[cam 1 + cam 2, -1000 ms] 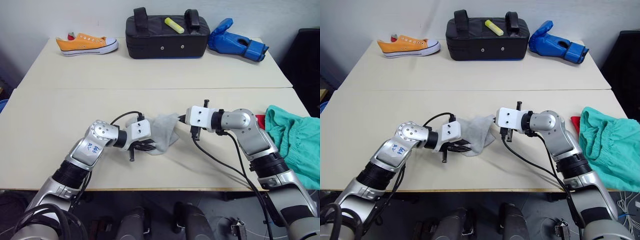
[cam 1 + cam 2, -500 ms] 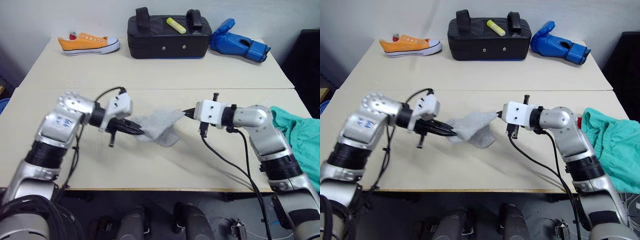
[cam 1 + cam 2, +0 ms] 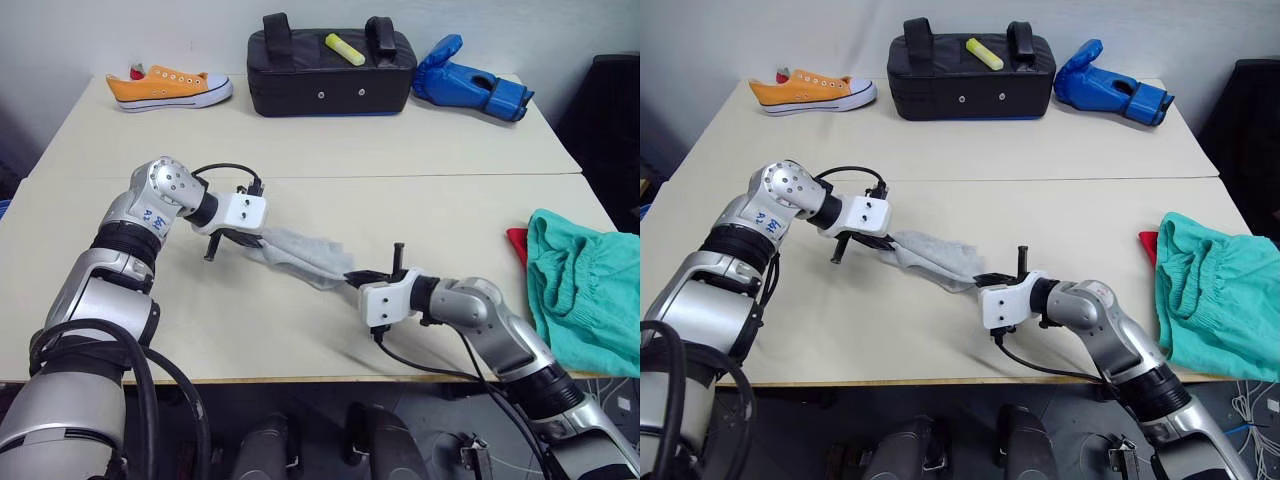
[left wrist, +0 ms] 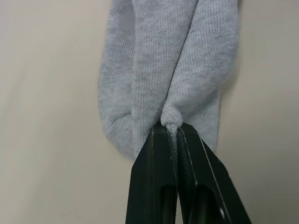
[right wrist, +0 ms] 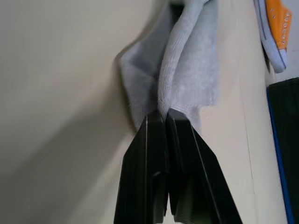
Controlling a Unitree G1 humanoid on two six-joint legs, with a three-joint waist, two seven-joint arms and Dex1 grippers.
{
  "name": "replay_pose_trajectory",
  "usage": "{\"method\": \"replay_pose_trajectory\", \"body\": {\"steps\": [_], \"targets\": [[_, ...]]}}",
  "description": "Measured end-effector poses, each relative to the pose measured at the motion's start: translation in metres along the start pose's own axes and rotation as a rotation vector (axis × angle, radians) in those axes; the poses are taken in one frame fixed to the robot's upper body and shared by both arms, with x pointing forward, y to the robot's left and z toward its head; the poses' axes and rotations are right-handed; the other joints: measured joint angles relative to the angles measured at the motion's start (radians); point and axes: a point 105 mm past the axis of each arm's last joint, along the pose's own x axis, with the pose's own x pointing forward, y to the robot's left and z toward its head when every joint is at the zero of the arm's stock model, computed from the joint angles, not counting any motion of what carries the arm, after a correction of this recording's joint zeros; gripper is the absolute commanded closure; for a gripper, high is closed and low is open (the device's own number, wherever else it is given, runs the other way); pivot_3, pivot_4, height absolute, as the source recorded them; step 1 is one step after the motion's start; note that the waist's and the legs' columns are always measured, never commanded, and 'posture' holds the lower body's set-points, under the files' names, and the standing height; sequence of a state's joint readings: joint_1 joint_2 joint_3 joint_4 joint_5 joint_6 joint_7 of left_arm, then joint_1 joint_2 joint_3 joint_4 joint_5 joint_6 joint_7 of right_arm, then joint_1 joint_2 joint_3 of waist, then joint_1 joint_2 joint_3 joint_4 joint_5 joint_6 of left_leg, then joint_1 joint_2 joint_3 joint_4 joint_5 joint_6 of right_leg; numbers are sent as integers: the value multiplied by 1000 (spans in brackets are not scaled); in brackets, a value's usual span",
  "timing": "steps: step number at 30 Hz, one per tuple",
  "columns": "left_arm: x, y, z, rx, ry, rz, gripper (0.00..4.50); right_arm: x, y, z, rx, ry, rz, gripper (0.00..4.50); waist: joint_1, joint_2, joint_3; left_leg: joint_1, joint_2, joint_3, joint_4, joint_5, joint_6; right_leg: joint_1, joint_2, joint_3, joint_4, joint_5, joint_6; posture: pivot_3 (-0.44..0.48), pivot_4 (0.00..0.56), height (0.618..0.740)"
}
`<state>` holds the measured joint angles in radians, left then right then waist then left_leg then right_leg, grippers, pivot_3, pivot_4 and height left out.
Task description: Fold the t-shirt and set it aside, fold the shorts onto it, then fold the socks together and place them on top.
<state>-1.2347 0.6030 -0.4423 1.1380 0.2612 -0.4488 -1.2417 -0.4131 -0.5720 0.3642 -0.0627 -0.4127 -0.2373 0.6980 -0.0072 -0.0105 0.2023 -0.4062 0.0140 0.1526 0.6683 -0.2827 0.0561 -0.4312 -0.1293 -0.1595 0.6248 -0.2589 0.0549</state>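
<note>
since before: right gripper (image 3: 352,277) dropped toward the table's (image 3: 300,150) front edge, stretching the socks (image 3: 300,255) diagonally. left gripper (image 3: 250,239): jaws clamped on socks' far end. right jaws pinch near end. shorts (image 3: 585,290) over t-shirt (image 3: 517,243), right edge.

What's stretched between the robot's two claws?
The grey socks: the left gripper pinches one end, the right gripper the other, as both eye views show.
</note>
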Motion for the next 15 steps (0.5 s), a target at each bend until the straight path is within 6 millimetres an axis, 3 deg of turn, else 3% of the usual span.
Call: {"method": "replay_pose_trajectory", "body": {"steps": [3, 5, 8, 11, 12, 15], "targets": [[2, 0, -1, -9, -3, 2, 4475, 1, 2, -2, -18, 6, 0, 4500, 0, 0, 0, 0, 0, 0, 0, 0, 0, 0, 0, 0, 0, 0, 0, 0, 150, 740], [2, 0, -2, -29, -11, 4, 3999, 1, 2, -3, -16, 7, 2, 4500, 0, 0, 0, 0, 0, 0, 0, 0, 0, 0, 0, 0, 0, 0, 0, 0, 150, 740], [0, -2, -2, -68, -33, -10, 3158, -1, 1, -3, 23, 3, 5, 3881, 0, -1, 0, 0, 0, 0, 0, 0, 0, 0, 0, 0, 0, 0, 0, 0, 150, 740], [-7, -2, 3, -143, -117, -25, 2174, -7, -9, 2, 124, -24, -20, 2808, 0, -1, 1, 0, 0, -1, 1, 0, 0, 0, 0, 0, 0, 0, 0, 0, 150, 740], [-11, -2, 6, -175, -162, -33, 2158, -10, -14, 5, 171, -43, -27, 2543, 0, -2, 1, 0, 0, -1, 1, 0, 0, 0, 0, 0, 0, 0, 0, 0, 150, 740], [-27, 4, 23, -270, -326, -41, 2158, -22, -28, 18, 337, -118, -24, 2543, 0, -3, 1, 0, 0, -3, 3, 0, 1, 1, 0, -1, 1, 0, 0, 0, 150, 740]]}}
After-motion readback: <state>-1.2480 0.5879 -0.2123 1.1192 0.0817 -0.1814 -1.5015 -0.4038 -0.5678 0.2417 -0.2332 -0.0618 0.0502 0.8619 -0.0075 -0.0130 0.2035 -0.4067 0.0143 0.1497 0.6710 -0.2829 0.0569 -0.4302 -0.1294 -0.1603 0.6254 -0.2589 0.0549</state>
